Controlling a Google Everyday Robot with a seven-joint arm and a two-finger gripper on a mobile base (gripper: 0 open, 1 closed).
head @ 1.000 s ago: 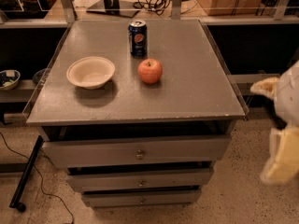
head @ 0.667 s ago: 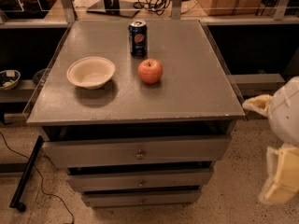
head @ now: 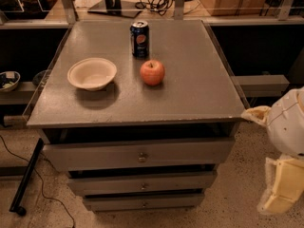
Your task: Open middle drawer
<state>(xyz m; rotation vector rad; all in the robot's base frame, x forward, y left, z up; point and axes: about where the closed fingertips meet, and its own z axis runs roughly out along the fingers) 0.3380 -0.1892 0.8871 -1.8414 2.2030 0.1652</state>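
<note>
Camera view, looking down on a grey three-drawer cabinet [head: 199, 94] on a speckled floor: the middle drawer [head: 109, 184] sits between the wider top drawer [head: 95, 156] and the narrowest bottom drawer [head: 114, 204]. Its small round metal knob [head: 144, 186] is at the centre of its flat front, which looks pushed in as far as this angle shows. My gripper [head: 280, 188], cream-coloured, hangs at the lower right edge of the scene. It is off the cabinet's right front corner, well apart from the knob and touching no drawer. Whether it is open or closed I cannot tell from here, and I see nothing in its hold. On the cabinet top stand a blue Pepsi can [head: 139, 38], upright near the back, a red apple [head: 152, 72] just in front of it, and a white bowl [head: 92, 73] to the left. A black cable [head: 42, 194] trails over the floor at the left.
</note>
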